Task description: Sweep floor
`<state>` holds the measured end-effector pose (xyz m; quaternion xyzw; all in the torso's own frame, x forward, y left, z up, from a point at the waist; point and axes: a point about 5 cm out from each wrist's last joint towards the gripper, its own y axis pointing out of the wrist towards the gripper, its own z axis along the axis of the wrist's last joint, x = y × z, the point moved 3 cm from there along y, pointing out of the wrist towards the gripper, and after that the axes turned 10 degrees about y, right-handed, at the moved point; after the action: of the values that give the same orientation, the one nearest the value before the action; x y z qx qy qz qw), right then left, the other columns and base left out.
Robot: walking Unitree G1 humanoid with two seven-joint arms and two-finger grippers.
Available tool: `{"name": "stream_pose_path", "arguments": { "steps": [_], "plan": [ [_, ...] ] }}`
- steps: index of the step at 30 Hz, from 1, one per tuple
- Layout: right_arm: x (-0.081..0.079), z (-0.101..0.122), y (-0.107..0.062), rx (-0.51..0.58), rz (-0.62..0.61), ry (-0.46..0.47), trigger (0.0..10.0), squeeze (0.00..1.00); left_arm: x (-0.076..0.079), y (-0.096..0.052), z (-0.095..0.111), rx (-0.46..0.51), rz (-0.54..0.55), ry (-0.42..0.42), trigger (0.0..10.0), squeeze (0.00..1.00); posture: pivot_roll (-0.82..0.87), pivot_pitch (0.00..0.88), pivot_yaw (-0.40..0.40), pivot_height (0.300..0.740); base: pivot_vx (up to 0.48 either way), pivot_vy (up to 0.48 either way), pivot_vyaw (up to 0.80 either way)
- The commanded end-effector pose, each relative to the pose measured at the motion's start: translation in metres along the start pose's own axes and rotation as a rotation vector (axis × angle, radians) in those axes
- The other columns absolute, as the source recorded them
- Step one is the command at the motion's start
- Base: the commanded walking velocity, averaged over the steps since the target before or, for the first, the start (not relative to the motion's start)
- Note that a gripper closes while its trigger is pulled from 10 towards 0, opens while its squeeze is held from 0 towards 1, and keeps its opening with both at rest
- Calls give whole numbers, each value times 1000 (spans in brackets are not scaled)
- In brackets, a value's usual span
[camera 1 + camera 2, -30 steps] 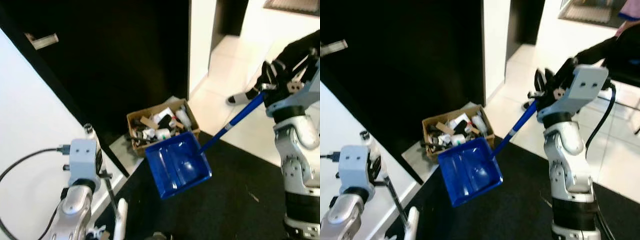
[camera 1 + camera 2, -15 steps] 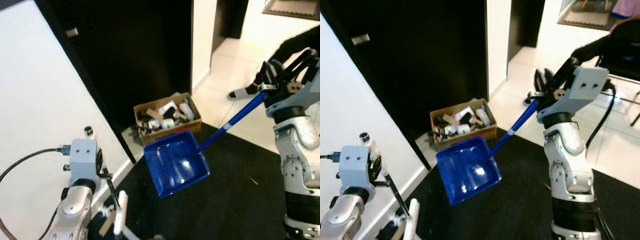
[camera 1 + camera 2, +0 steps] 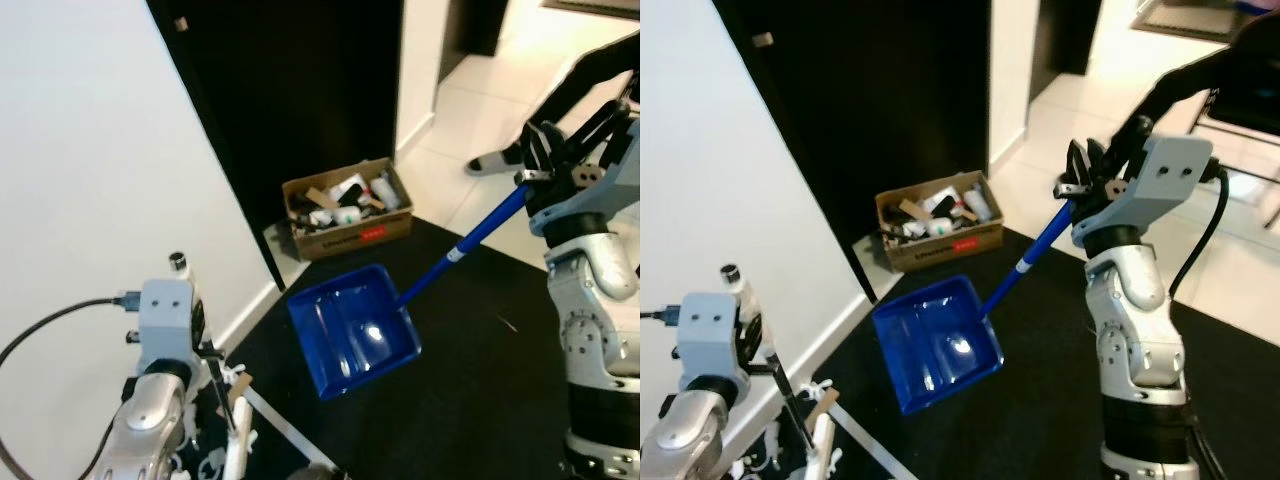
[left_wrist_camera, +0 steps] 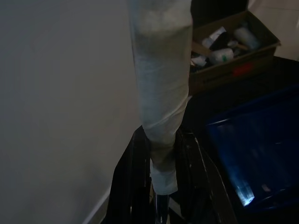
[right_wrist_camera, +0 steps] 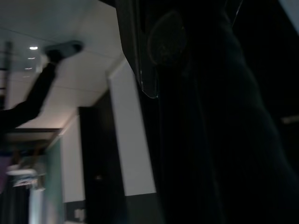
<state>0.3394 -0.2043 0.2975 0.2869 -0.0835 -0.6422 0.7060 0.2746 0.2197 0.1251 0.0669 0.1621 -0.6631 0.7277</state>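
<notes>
Right pincer (image 3: 1077, 190) clamped on the top of the dustpan's blue handle. The dustpan (image 3: 354, 328) hangs clear of the black floor (image 3: 480, 390), its handle slanting down and leftward from the pincer to the pan. Pan looks empty. A cardboard box (image 3: 348, 209) of rubbish sits beyond the pan by the dark doorway, well apart. Left pincer (image 4: 161, 177) pinches a white-wrapped broom stick (image 4: 161, 93) that runs along the white wall (image 3: 90, 160). Scraps (image 3: 820, 405) lie at the floor's wall edge, nearer the left arm; likely the broom's next target.
</notes>
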Motion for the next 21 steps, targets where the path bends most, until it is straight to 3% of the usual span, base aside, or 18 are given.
{"name": "stream_pose_path", "arguments": {
  "steps": [1, 21],
  "plan": [
    [-12, 6, 1, 36, 37, 29, 10000, 0, -7, -3, -2, -7, 25, 20, 10000, 0, 82, 178, 96, 740, -296, 0, 0],
    [-13, 5, 1, 35, 37, 31, 10000, 0, -8, -4, -2, -7, 26, 21, 10000, 0, 86, 180, 98, 740, -294, 0, 0]
  ]
}}
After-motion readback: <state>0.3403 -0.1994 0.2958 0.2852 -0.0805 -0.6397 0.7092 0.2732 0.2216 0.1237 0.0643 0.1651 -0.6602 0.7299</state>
